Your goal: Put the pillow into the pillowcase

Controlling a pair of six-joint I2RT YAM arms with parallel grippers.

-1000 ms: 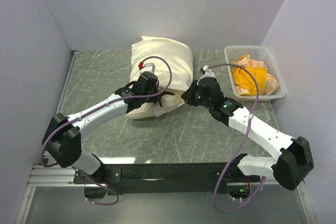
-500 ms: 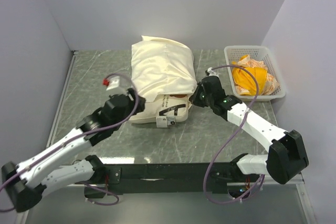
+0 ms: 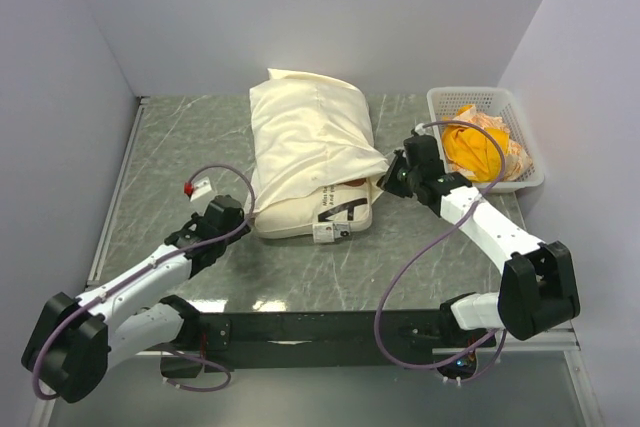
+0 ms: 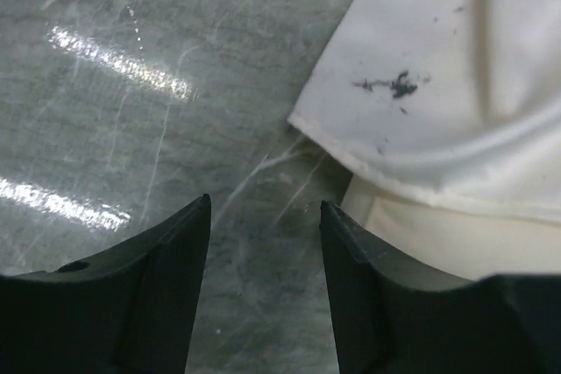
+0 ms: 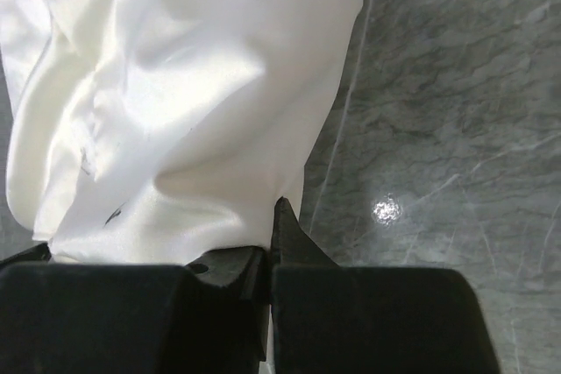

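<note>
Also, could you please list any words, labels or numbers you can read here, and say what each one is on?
No text here can be read.
Printed tags on the pillow: black print, too small and blurred to read.
Dark smudge on the pillowcase: a stain, not lettering.

You see the pillow (image 3: 300, 218) lying near the middle of the tabletop (image 3: 190, 147), plump and cream, with its near end and printed tags bare. The pillowcase (image 3: 305, 132), thin, wrinkled and slightly sheeny, covers the far part of it, its near right corner drawn out to a point.
</note>
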